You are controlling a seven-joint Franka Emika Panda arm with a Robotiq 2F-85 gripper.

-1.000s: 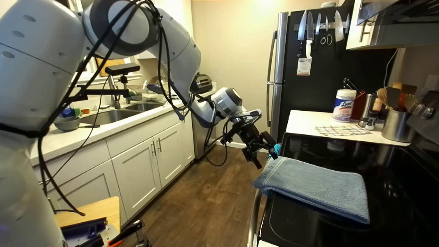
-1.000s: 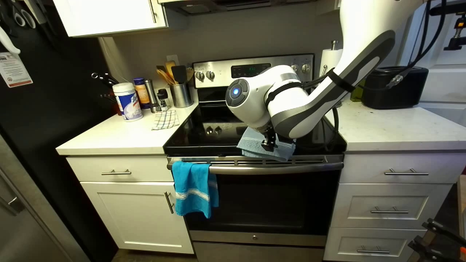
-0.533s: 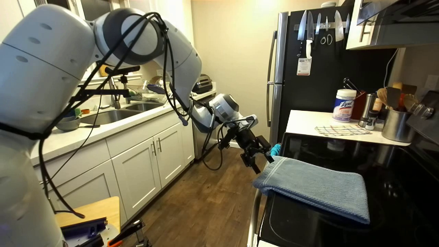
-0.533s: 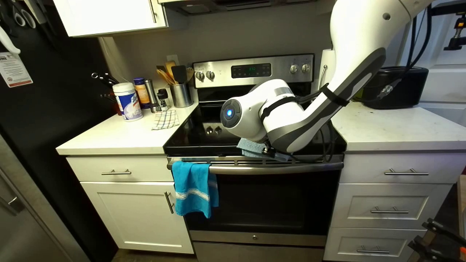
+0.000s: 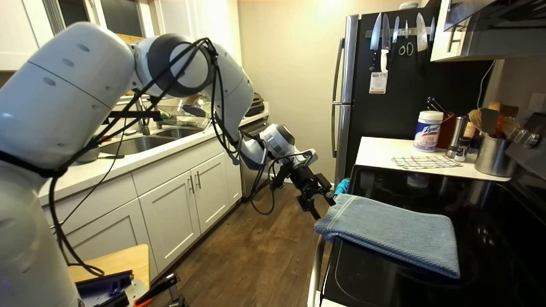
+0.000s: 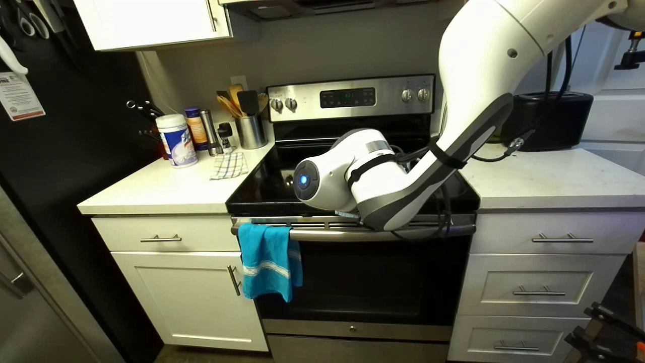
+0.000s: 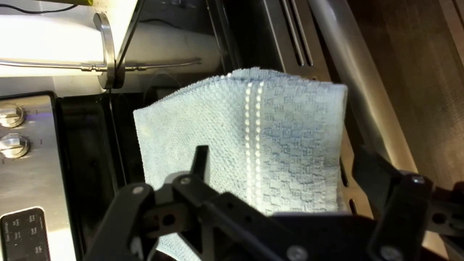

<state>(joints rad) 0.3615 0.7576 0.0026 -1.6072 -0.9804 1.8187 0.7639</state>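
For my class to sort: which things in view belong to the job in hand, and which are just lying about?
Seemingly in the job:
Folded gray-blue towel
Gripper, open by that towel's edge
Stovetop, under that towel

Seemingly just lying about:
Bright blue towel, hanging on the oven handle
Wipes canister
Checked cloth
Utensil holder

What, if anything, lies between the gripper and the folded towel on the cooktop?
Nothing visible: in the wrist view, the open gripper faces the folded towel with no object between them.
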